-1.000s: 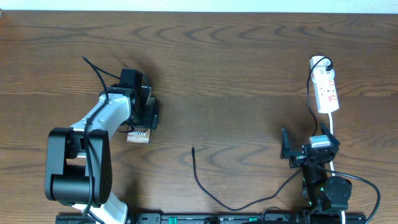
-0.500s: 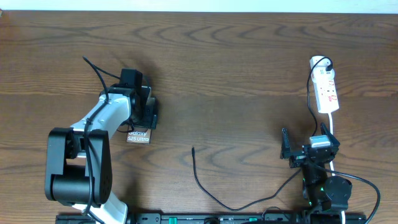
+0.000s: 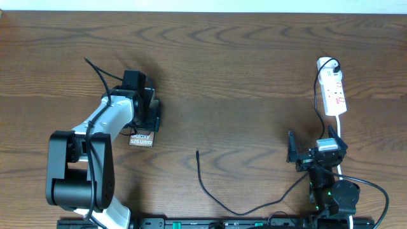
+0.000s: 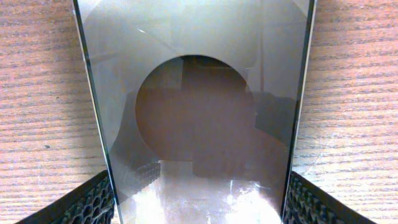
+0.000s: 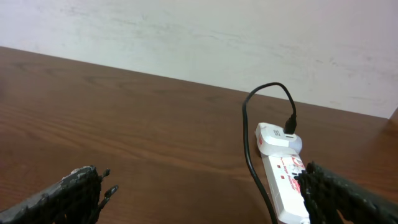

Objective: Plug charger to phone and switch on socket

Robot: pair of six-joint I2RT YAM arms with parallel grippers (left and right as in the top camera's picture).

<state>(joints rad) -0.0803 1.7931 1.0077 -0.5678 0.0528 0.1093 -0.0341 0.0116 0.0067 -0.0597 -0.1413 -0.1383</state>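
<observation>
My left tool (image 3: 148, 116) straddles the phone (image 4: 198, 93), a stiff glassy slab directly beneath it, likely slippery; whether it pinches the long edges I cannot tell. My right tool (image 5: 208, 190) is spread wide, with the limp charger (image 3: 206, 189) off to its left; I'd hold that near the tip

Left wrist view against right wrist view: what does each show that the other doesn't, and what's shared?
Only the left wrist view shows the phone, its glossy face filling the frame, gripped at its edges by the left claw. Only the right wrist view shows the socket, the white adapter at its far end, the charger cable looping off it, and a pale wall; the right claw is open and empty. Both show the wooden table and black fingertips in the bottom corners.
</observation>
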